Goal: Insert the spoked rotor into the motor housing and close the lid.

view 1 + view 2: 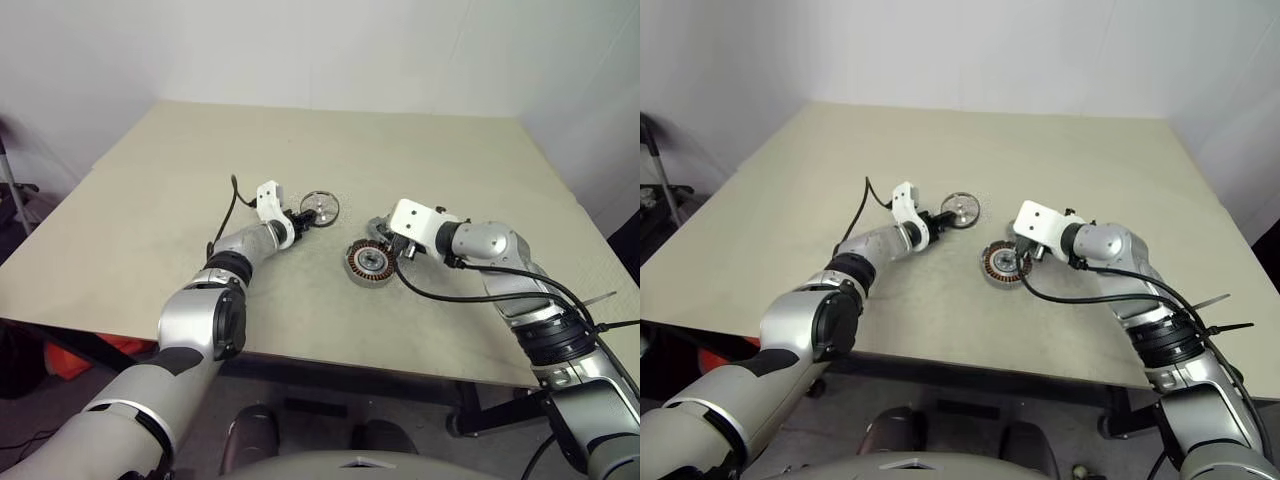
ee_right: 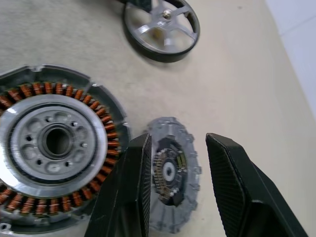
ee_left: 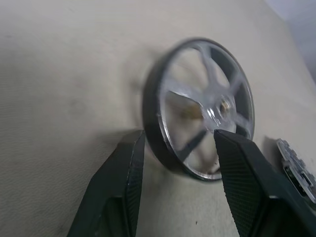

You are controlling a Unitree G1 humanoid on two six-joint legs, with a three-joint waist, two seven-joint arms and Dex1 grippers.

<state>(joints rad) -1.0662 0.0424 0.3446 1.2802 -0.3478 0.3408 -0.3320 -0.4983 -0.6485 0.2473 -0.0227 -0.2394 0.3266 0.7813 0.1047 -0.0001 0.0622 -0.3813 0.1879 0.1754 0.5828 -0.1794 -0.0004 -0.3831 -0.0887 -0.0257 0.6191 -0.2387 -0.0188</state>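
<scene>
the pick-up of the spoked rotor [image 1: 320, 206] is in hand: it lies on the tabletop [image 1: 150, 200], far-left of the motor housing [image 1: 368, 264], straddled by the open left pincer [image 3: 180, 143]. closing is called for next. the right pincer [image 2: 175, 148] hangs open above the lid [image 2: 174, 173].

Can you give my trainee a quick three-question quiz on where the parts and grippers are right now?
1. True or false: the rotor already sits inside the housing.
2. What lies in front of the right gripper's open fingers? A) lid B) rotor C) a screwdriver
3. Fill in: the left gripper's open fingers stand on either side of the ___.

Key:
1. False. The rotor lies on the table, apart from the housing, whose copper windings are still uncovered.
2. A. The lid lies on the table beside the housing.
3. Rotor. The fingers straddle its near edge, not yet shut on it.
</scene>
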